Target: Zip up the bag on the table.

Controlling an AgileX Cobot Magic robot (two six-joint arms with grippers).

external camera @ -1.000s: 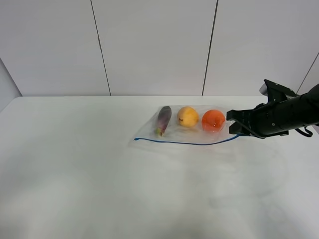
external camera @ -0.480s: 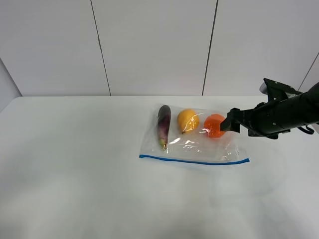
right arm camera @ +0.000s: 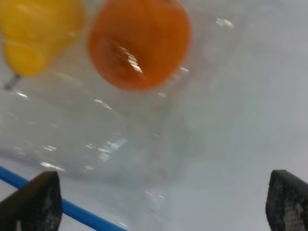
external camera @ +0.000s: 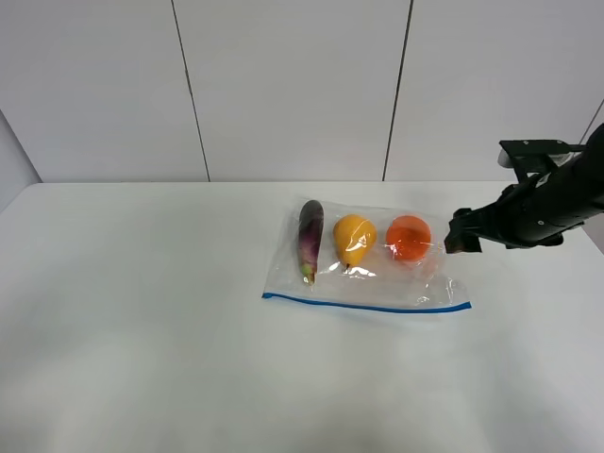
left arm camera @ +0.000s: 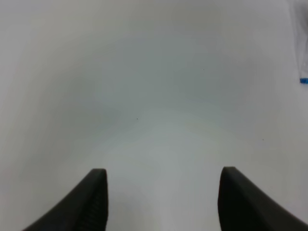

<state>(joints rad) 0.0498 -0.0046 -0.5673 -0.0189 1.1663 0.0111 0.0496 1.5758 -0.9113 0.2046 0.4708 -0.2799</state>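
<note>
The left gripper [left arm camera: 161, 192] is seen only in its wrist view, fingers partly open over the bare table [external camera: 142, 330]. The bag [external camera: 368, 269] is laid flat right of the table's centre, blue zipper strip [external camera: 366, 304] nearest the camera, with eggplant [external camera: 310, 238], pear [external camera: 352, 239] and orange [external camera: 408, 236] inside. The right gripper [external camera: 461, 236] is held just beside the bag's right edge, spread wide, apparently empty.

The orange [right arm camera: 139, 43] lies inside the clear bag [right arm camera: 96, 139], with the yellow pear [right arm camera: 36, 33] just beside it. The bag's blue zipper strip [right arm camera: 72, 209] runs well away from the orange. The pincer [right arm camera: 163, 202] is spread wide above the white tabletop [right arm camera: 260, 96], holding nothing.
</note>
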